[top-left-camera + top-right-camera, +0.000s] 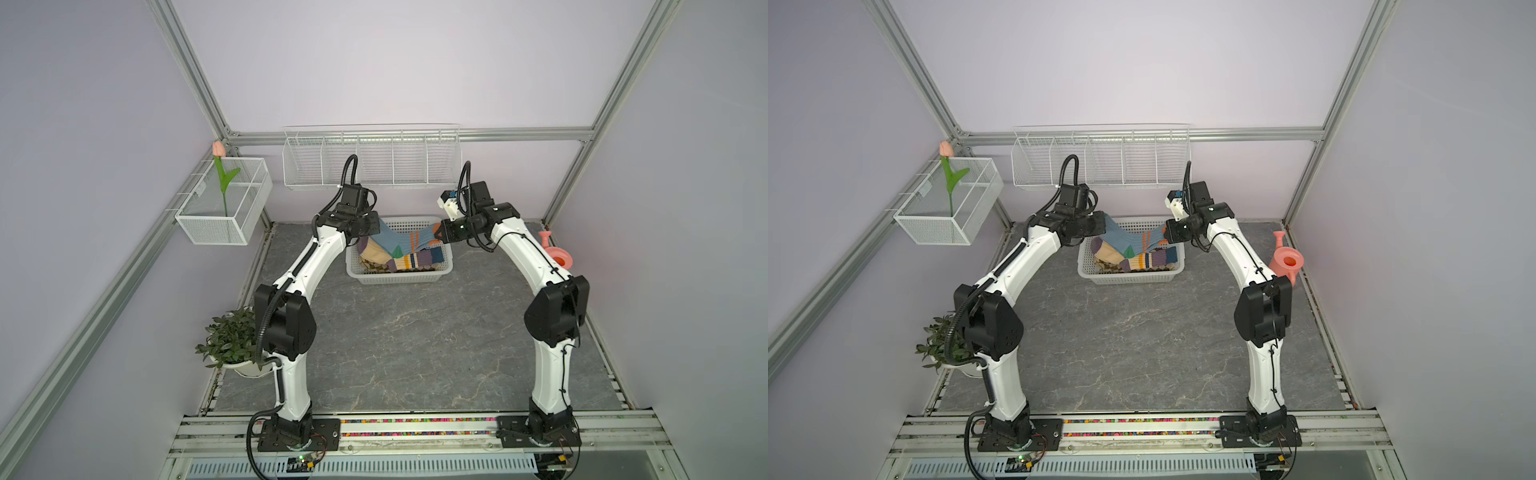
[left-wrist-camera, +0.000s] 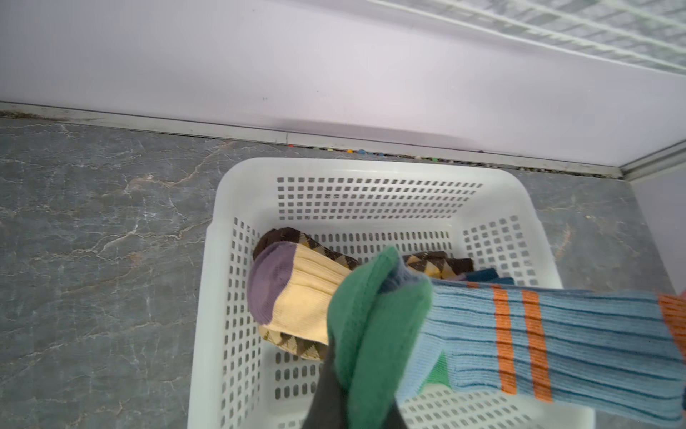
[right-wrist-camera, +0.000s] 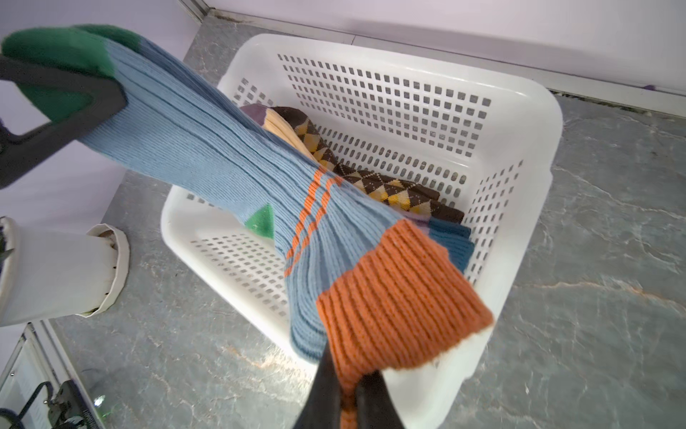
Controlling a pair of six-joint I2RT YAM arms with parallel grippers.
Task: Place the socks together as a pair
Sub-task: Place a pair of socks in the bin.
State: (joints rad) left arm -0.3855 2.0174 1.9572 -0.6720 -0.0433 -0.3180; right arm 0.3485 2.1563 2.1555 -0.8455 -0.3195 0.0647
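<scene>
Showing both arms reaching over a white perforated basket [image 1: 399,277] that stands on the grey marbled bench [image 1: 415,340]. The left claw [image 2: 360,401] is clamped tight on the green toe of a blue sock [image 2: 557,334], with its dark fingers [image 2: 326,393] pressing the fabric from either side. The right claw [image 3: 349,386] is likewise closed, pinching the orange ribbed cuff of the same blue sock. The sock spans the gap between the two claws. In both top views it sags in a shallow V, its green heel patch [image 3: 261,221] hanging lowest, about midway between them. Two orange stripes cross the leg nearer the right claw. The toe shows two green folds and the ribbed leg looks layered, but whether one sock or two laid together are held cannot be told.

The basket lies below and between the claws, directly under the stretched sock. Inside it is a cream striped sock [image 2: 308,297] with a purple toe, lying beneath the left claw. It rests on a tan argyle sock [image 2: 293,343]. Dark brown-and-yellow argyle socks [image 3: 389,185] run along the basket floor beyond the blue sock, towards the right claw. None of these touches either claw.
</scene>
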